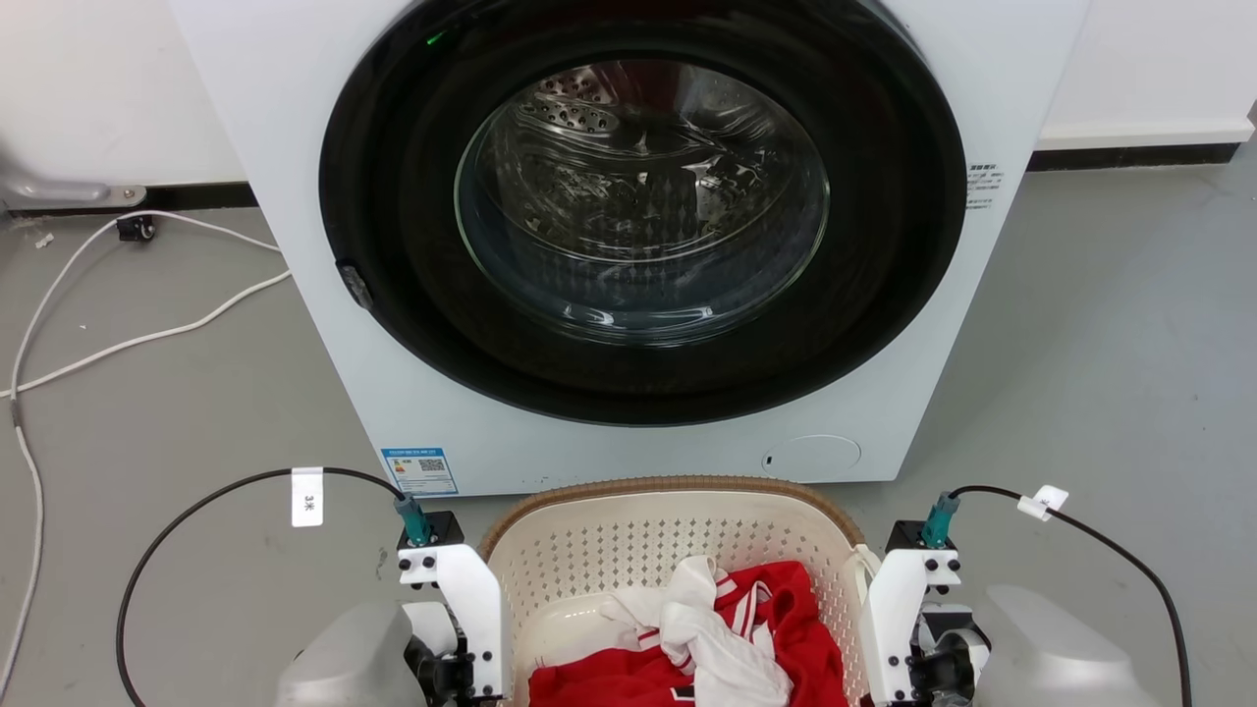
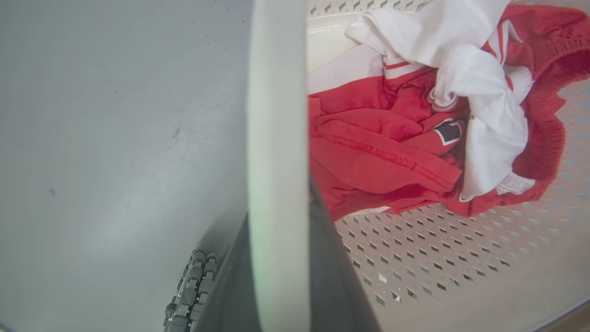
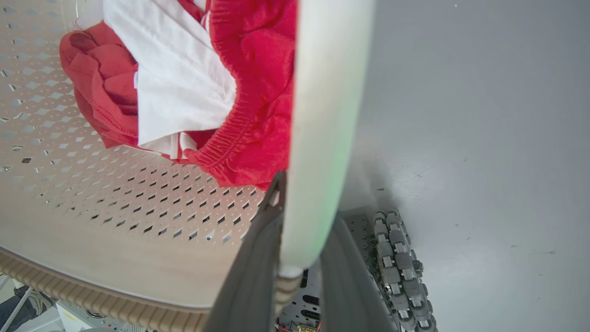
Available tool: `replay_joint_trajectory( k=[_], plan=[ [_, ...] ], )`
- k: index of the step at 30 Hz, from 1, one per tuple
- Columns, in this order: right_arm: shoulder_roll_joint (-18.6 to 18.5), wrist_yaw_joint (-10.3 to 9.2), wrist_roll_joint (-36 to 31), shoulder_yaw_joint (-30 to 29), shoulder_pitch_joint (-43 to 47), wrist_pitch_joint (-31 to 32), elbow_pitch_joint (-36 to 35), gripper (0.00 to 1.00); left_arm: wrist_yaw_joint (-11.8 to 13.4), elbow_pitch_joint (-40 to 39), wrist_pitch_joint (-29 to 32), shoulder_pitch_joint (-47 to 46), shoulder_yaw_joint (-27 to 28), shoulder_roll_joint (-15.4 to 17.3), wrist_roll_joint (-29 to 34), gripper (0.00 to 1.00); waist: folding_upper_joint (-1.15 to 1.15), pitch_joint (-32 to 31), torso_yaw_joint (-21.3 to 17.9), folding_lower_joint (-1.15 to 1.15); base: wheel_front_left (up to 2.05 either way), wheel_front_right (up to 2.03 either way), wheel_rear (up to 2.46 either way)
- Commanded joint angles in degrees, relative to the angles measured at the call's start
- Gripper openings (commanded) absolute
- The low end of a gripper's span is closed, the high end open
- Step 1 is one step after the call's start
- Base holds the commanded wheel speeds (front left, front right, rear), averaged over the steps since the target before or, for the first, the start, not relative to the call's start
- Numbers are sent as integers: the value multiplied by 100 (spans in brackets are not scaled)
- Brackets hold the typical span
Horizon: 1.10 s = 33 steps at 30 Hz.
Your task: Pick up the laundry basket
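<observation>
Our left claw [image 2: 276,207] is clamped on the white left handle [image 2: 276,92] of the laundry basket [image 1: 628,550]. The basket sits just before the washing machine [image 1: 442,422], holding red and white clothes [image 1: 609,682]. Our right claw [image 3: 308,198] is clamped on the right handle [image 3: 327,92].

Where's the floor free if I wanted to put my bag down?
The widest bare floor lies right of the washing machine, up to the wall. Left of it there is floor too, but white cables cross it. Crowded: the narrow strip between machine and basket, and the basket itself, holding clothes, gripped by the left pincer and right pincer.
</observation>
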Motion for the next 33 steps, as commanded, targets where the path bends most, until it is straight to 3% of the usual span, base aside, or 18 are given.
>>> replay_joint_trajectory(
  k=[1,33],
  plan=[
    [279,82,102,-2,19,-4,-106,0,-84,-96,-36,77,-20,-262,-72,0,0,-9,4,1,0,0,0],
    [199,83,259,101,47,-149,-122,0,-85,-51,-55,88,-229,-298,-247,0,0,-68,85,1,0,0,0]
  ],
)
